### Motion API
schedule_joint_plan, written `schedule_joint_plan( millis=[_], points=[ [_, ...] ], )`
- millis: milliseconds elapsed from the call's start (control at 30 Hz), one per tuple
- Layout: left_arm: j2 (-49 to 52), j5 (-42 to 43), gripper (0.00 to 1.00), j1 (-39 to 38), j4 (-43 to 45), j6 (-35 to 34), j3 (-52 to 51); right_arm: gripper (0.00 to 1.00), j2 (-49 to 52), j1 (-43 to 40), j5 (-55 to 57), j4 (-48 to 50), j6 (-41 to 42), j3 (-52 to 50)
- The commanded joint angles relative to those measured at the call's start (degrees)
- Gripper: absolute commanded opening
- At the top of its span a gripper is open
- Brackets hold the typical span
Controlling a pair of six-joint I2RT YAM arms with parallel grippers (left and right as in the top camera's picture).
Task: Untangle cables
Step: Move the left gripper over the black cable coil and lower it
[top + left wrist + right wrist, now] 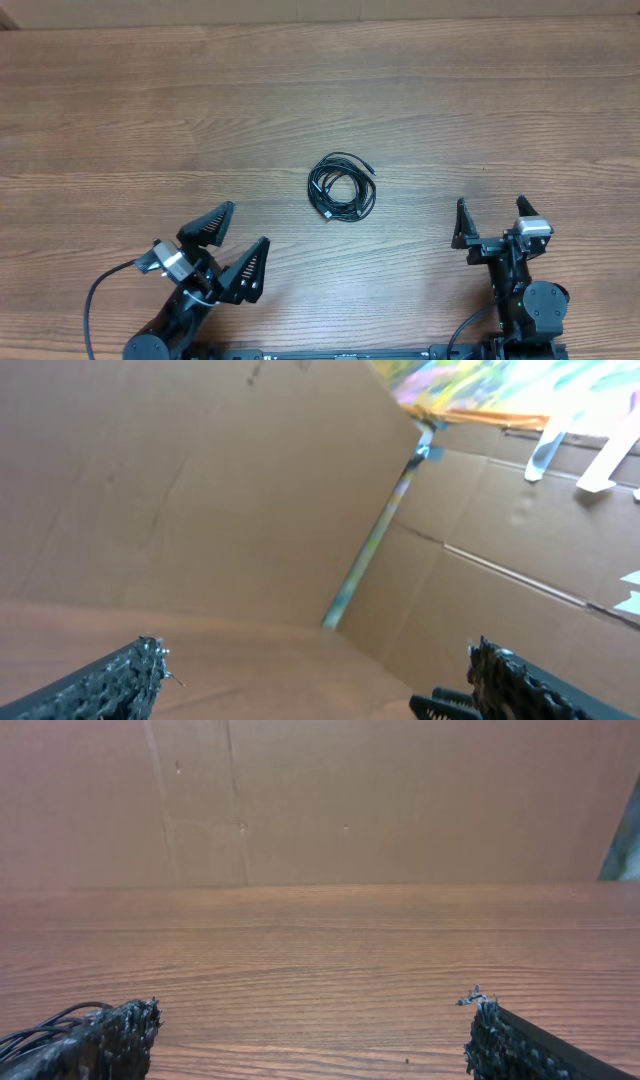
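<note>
The cables [342,187] lie as one small black coil on the wooden table [320,90], near its middle, with a plug end sticking out at the upper right and another at the lower left. My left gripper [248,223] stands open at the front left, below and left of the coil and pointing toward it. Out at the front right, my right gripper [490,201] is open too, apart from the coil. A few loops of the cables [40,1025] show at the lower left of the right wrist view, behind the left finger. Both the left gripper [315,655] and the right gripper [310,1010] have nothing between their fingers.
Brown cardboard walls [330,800] close off the far side of the table. A cardboard corner with a taped seam [375,545] and a colourful sheet [480,385] above it fill the left wrist view. Each arm's thick black cable [95,295] trails at the front edge.
</note>
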Motion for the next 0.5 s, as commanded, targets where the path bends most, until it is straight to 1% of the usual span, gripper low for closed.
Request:
schedule_joint_plan(
  millis=[0,133,200,367,467],
  points=[
    [0.76,-0.94,1.0,-0.33,-7.32,8.11,11.39,1.0,-0.68,-0.11,0.5,0.35,-0.42,-0.59],
    [7.06,-3.48,1.0,-0.33,-24.55,18.01,25.83,1.0,-0.68,-0.11,0.5,0.35,-0.42,-0.59],
    [12.07,-3.06,1.0,-0.33,-32.98,21.27,33.35,1.0,-0.68,-0.11,0.5,0.35,-0.42,-0.59],
    [28.41,3.5,1.0,-0.37,-54.51,27.8,52.78,1.0,-0.68,-0.11,0.5,0.35,-0.42,-0.59],
    [39.21,4.87,1.0,-0.39,-68.11,30.82,63.67,1.0,-0.68,-0.11,0.5,0.35,-0.42,-0.59]
  ],
)
